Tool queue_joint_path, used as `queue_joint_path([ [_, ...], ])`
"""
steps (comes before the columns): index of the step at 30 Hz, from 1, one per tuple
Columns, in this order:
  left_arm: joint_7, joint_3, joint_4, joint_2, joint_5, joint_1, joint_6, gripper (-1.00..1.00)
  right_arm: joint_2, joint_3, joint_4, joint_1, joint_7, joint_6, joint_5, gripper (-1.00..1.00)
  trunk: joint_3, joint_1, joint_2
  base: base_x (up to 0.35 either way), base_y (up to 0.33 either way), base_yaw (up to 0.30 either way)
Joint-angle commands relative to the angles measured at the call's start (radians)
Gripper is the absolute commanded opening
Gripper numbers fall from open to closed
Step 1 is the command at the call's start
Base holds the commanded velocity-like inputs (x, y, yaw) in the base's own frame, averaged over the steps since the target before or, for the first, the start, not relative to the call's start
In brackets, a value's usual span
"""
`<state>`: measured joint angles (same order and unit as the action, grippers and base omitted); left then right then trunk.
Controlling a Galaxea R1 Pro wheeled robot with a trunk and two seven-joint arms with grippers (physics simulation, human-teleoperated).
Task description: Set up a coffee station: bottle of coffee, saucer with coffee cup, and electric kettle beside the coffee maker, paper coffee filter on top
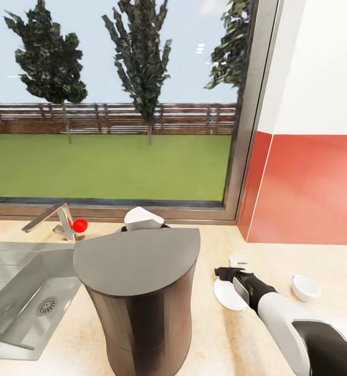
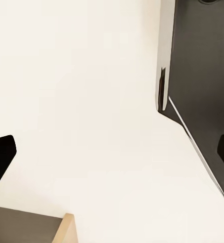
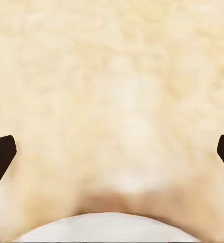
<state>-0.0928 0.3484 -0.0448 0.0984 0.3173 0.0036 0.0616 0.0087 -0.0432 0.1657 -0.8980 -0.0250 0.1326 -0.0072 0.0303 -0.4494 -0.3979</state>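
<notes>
With its jaws spread and empty over the saucer [image 1: 228,295], the right gripper [image 1: 226,271] could nudge it farther from the coffee maker [image 1: 142,292].

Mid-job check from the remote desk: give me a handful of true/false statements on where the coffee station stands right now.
1. The tall dark grey coffee maker stands on the light beige countertop. True.
2. The small white cup sits on the flat round white saucer. False: it sits apart on the counter, to the saucer's right.
3. The right claw is over the saucer's far edge. True.
4. The right claw grips the cup. False: its fingers are spread, nothing between them.
5. The white folded paper filter shows behind the coffee maker's top. True.
</notes>
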Motion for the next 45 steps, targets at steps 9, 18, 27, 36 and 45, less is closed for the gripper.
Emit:
queue_joint_path([
  [9,-0.001,0.008,0.000,0.000,0.006,-0.001,0.004,1.00,-0.004,-0.003,-0.047,0.004,-0.003,-0.099,0.000,1.00,0.002,-0.001,-0.002,0.000,0.000,0.000],
  [18,-0.002,0.008,0.000,0.000,0.006,-0.001,0.004,1.00,-0.007,-0.003,-0.074,0.007,-0.003,-0.106,0.000,1.00,0.002,-0.001,-0.002,0.000,0.000,0.000],
  [27,-0.002,0.008,0.000,0.000,0.006,-0.001,0.004,1.00,-0.006,-0.003,-0.084,0.009,-0.003,-0.106,0.000,1.00,0.002,-0.001,-0.002,0.000,0.000,0.000],
  [36,-0.001,0.008,0.000,0.000,0.006,-0.001,0.004,1.00,-0.006,-0.003,-0.103,0.017,-0.002,-0.107,-0.001,1.00,0.002,-0.001,-0.002,0.000,0.000,0.000],
  [45,-0.002,0.007,0.000,0.000,0.008,-0.001,0.005,1.00,-0.006,-0.003,-0.104,0.017,-0.001,-0.107,-0.002,1.00,0.002,-0.001,-0.002,-0.041,0.000,0.000],
])
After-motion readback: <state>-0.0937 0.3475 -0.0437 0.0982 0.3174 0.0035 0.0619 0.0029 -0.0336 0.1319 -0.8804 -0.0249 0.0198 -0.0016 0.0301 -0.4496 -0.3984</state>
